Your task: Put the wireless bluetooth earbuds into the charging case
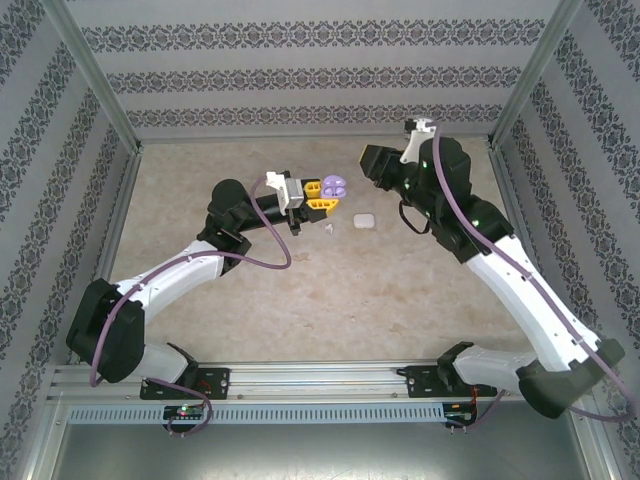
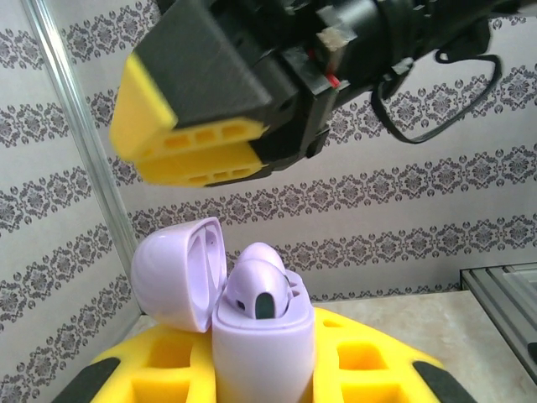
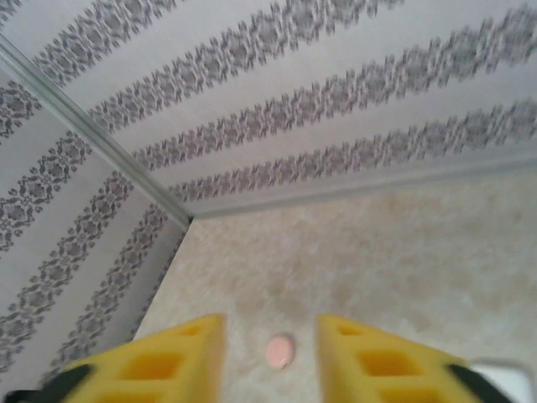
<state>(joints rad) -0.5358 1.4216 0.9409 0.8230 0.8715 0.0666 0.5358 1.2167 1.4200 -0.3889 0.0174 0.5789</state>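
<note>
Above the beige speckled table, the left gripper clamps an open lilac pebble-shaped charging case (purple stemmed earbud inside); the right gripper has its jaws apart

Grey damask-striped wallpaper walls enclose a mottled beige tabletop, framed by aluminium posts.

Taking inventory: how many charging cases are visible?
3. An open lilac plastic case, clamped in the left claw; a closed white pebble-shaped case on the beige table beside it; a blurry pink oval, likely a case, lying below the right claw. Others may be hidden.
</note>
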